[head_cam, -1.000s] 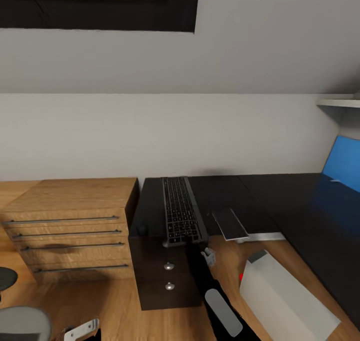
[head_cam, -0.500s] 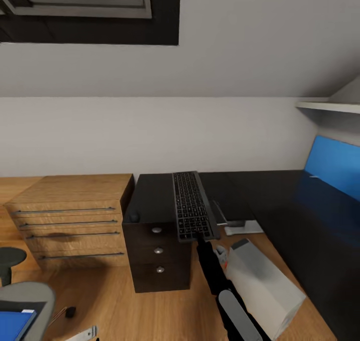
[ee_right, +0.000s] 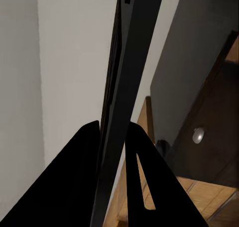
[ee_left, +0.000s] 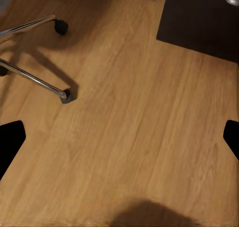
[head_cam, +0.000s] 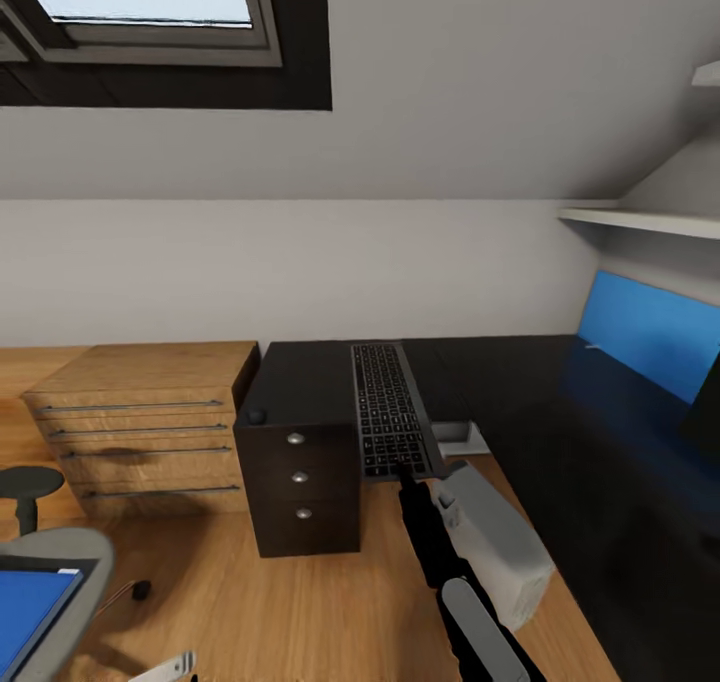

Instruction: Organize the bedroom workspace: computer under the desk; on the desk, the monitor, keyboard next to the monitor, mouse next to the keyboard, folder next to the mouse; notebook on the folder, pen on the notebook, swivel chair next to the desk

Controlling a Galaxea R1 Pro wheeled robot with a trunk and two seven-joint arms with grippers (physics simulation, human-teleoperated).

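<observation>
right gripper point(ee_right: 113, 137) clamped on near edge of keyboard point(head_cam: 388, 423), held above desk point(head_cam: 300, 382), mouse point(head_cam: 257, 415) at corner, left gripper point(ee_left: 119, 137) spread over floor point(ee_left: 139, 127)

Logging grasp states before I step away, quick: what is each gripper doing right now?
Left gripper: open, holding nothing, above the wood floor.
Right gripper: closed on the keyboard, pinching its near edge.

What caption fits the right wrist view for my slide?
Right gripper jaws clamp the keyboard edge-on, the desk with its drawer knob beyond.
</observation>
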